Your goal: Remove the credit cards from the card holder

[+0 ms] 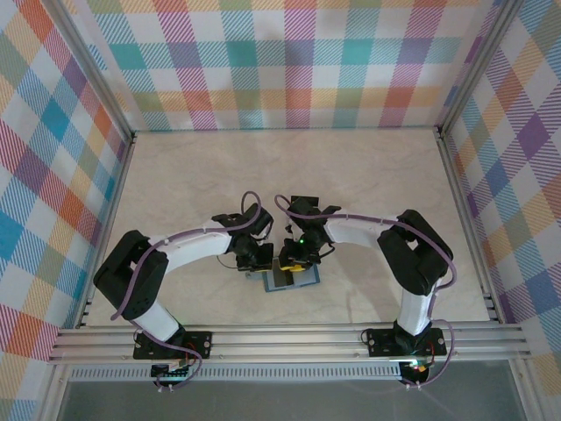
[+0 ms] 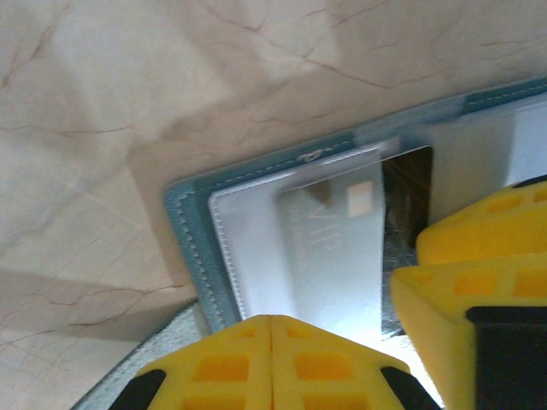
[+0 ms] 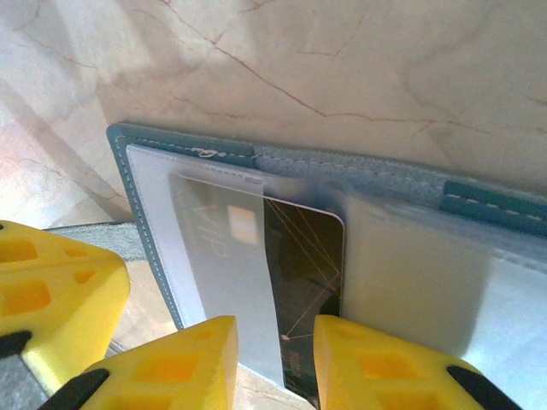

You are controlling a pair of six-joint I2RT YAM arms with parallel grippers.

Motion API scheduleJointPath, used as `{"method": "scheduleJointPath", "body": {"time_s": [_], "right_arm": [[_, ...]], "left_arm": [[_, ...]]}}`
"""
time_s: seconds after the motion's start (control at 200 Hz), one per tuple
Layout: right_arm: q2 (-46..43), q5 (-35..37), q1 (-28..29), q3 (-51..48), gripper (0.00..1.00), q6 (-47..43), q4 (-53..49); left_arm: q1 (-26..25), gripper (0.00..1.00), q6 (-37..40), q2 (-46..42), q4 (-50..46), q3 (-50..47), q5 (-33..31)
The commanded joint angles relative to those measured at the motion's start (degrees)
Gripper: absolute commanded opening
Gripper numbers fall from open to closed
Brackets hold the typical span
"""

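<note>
One black credit card (image 3: pixel 303 256) sits half out of the open teal folding card holder (image 3: pixel 342 166) on the marble worktop (image 3: pixel 342 68); left gripper (image 2: pixel 271 350) jaws together at its edge, right gripper (image 3: pixel 273 359) jaws apart astride the dark end, so we should pinch squarely, pull straight.

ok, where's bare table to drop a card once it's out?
Bare: far half of the table, up to the back wall; also the patch between holder and right arm base. Crowded: near centre, around the holder.
</note>
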Motion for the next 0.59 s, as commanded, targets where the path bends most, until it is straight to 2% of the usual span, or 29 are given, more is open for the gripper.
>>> {"method": "scheduleJointPath", "body": {"time_s": [0.0,0.21,0.415,0.59], "right_arm": [[-2.0,1.4,-0.1,-0.4,0.31,-0.2,-1.9],[-1.6,2.7,-0.1,-0.6,0.34,-0.7,-3.0],[-0.1,1.9,-0.1,-1.1,0.34,-1.1,-1.9],[1.0,0.9,-0.1,-2.0,0.34,-0.7,-0.3]], "left_arm": [[-1.2,0.07,-0.6,1.9,-0.6,1.7,0.8],[-1.1,0.06,0.9,6.9,-0.8,1.1,-1.1],[-1.1,0.05,1.9,7.8,-2.8,0.8,-4.0],[-1.1,0.05,2.0,8.0,-2.8,0.3,-3.9]]}}
